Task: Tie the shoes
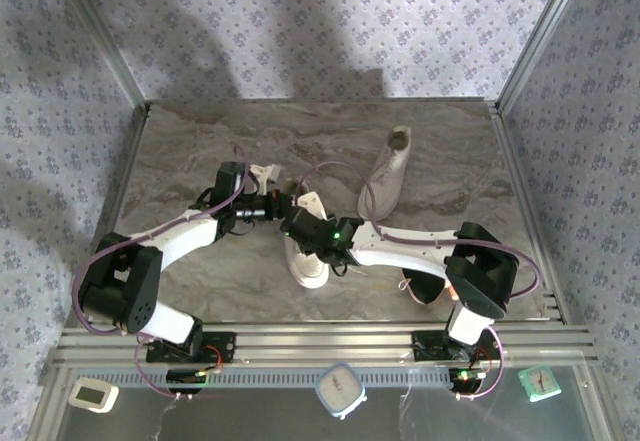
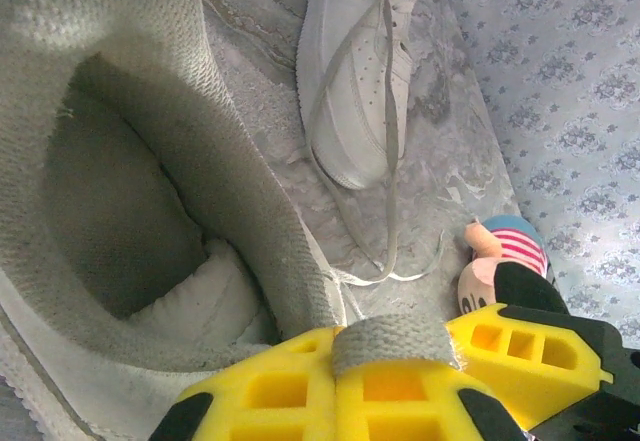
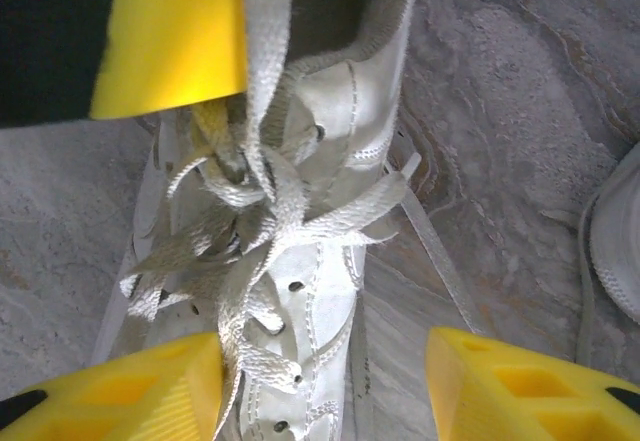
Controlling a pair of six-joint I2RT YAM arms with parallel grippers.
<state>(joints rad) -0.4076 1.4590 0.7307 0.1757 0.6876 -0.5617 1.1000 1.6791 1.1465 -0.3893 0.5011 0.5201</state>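
Two white sneakers lie on the marble table. The near shoe (image 1: 306,261) sits under both grippers, and its dark opening (image 2: 120,181) fills the left of the left wrist view. My left gripper (image 2: 338,349) (image 1: 288,208) is shut on a flat white lace (image 2: 395,339) beside the shoe's collar. That lace (image 3: 262,51) runs up from a loose tangle over the tongue (image 3: 300,291). My right gripper (image 3: 320,391) (image 1: 312,233) hangs open above the laced part, one finger on each side. The second shoe (image 1: 388,173) (image 2: 358,71) lies apart at the back right, its laces trailing loose.
A small black-and-pink plush toy (image 2: 505,261) (image 1: 414,285) lies under the right arm. Patterned walls enclose the table on three sides. A metal rail (image 1: 320,339) runs along the near edge, with small clocks (image 1: 340,389) beyond it.
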